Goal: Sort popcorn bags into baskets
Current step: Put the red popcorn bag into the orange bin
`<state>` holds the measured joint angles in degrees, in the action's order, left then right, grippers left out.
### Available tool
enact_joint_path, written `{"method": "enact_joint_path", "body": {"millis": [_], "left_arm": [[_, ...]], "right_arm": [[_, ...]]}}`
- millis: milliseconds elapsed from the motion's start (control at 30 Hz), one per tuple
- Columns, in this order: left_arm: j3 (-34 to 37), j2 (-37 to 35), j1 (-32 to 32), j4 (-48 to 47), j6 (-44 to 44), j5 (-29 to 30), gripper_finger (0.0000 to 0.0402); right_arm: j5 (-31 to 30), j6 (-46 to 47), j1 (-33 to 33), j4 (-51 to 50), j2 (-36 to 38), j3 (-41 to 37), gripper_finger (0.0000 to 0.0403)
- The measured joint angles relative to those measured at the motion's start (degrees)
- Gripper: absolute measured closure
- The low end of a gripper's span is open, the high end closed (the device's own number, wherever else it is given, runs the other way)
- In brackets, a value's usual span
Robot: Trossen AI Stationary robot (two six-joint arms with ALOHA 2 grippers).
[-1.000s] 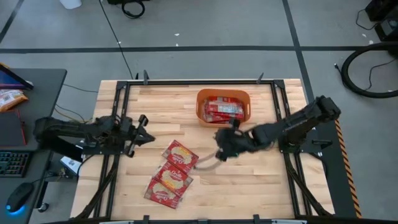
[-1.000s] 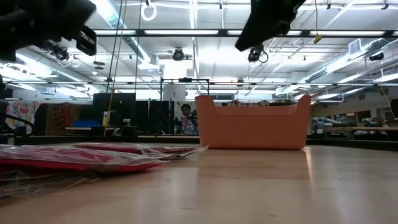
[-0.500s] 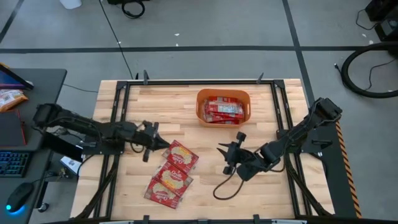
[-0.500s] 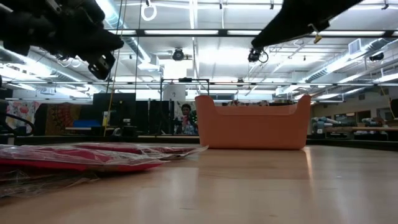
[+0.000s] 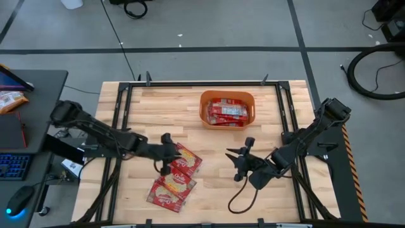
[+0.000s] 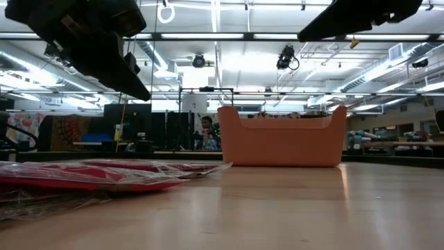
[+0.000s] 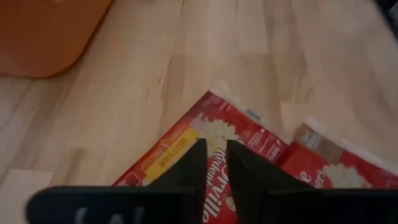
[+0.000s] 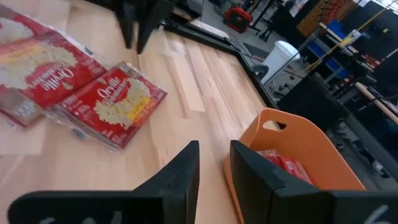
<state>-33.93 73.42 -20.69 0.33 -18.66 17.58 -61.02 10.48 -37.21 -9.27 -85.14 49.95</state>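
- Wood table (image 5: pixel 190 111) on a black frame, grey floor around; workshop with strip lights behind in the low view.
- Orange basket (image 5: pixel 228 109) far centre, already holding several red bags (image 5: pixel 228 111), lying flat.
- Three more bags loose on the near-left part of the table, overlapping in a diagonal row: top bag (image 5: pixel 184 158), middle bag (image 5: pixel 177 182), near bag (image 5: pixel 164 196).
- Left gripper (image 5: pixel 166 154) just at the left edge of the top bag, hovering over it; in the left wrist view, fingers (image 7: pixel 193 163) nearly closed, narrow gap only, nothing held.
- Top bag lies directly ahead of and under the left gripper, long axis running diagonally, far-left to near-right. Left arm clearly nearer; pick looks like its job.
- Likely needs wider opening before descent.
- Right gripper (image 5: pixel 239 159) mid-table, right of the bags, well apart from them, near side of the basket; fingers a little apart, empty.
- Basket sits far-right of the top bag, clear path across bare wood.
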Motion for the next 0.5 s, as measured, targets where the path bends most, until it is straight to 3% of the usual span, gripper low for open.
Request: {"method": "enact_joint_path", "body": {"millis": [267, 500], "left_arm": [[-8.9, 8.1, -4.8, -8.6, 3.7, 4.9, 0.0229], [-13.7, 16.8, -9.0, -13.3, 6.5, 11.9, 0.0204]], "right_arm": [[-0.3, 1.5, 1.0, -2.3, 0.0, 0.0, 0.0308], [-0.3, 1.7, 2.2, -2.4, 0.0, 0.0, 0.0308]]}}
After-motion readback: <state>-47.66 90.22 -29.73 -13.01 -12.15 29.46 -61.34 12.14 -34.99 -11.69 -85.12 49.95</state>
